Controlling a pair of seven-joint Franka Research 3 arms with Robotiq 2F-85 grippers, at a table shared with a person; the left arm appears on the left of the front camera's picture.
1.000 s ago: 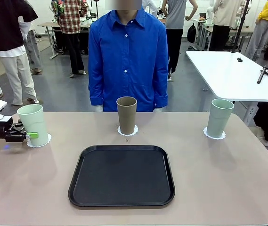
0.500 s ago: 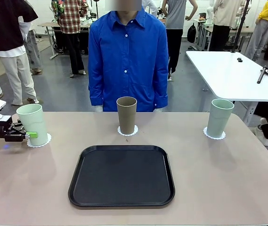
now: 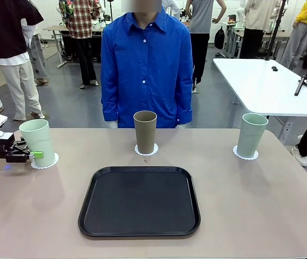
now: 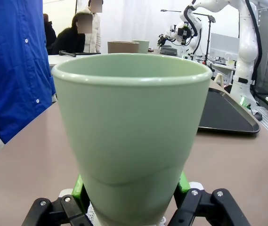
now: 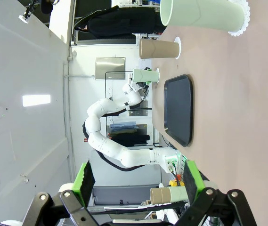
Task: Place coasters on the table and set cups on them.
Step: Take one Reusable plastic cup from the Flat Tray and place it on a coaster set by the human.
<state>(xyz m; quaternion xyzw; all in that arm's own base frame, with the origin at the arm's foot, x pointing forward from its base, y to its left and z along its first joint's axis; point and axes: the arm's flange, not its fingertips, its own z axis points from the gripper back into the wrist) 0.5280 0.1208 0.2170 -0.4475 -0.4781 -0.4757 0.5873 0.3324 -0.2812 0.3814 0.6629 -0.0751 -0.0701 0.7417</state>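
Three cups stand on white lacy coasters along the far side of the beige table [image 3: 250, 205]. At far left, my left gripper [image 3: 36, 155] is shut on the base of the mint cup [image 3: 37, 141], which rests upright on its coaster [image 3: 46, 162]. In the left wrist view this mint cup [image 4: 131, 132] sits between the green pads [image 4: 79, 186]. The olive-brown cup [image 3: 145, 131] stands in the middle on a coaster [image 3: 146, 150]. Another mint cup [image 3: 251, 134] stands at right on a coaster [image 3: 245, 155]. My right gripper [image 5: 136, 176] is open, well back from that mint cup [image 5: 202, 14].
A black tray [image 3: 140, 200] lies in the middle of the table, nearer me than the cups. A person in a blue shirt [image 3: 146, 65] stands at the far edge behind the olive-brown cup. A white table [image 3: 266, 86] stands beyond at right.
The left gripper and its mint cup have not moved. Nothing on the table has moved.
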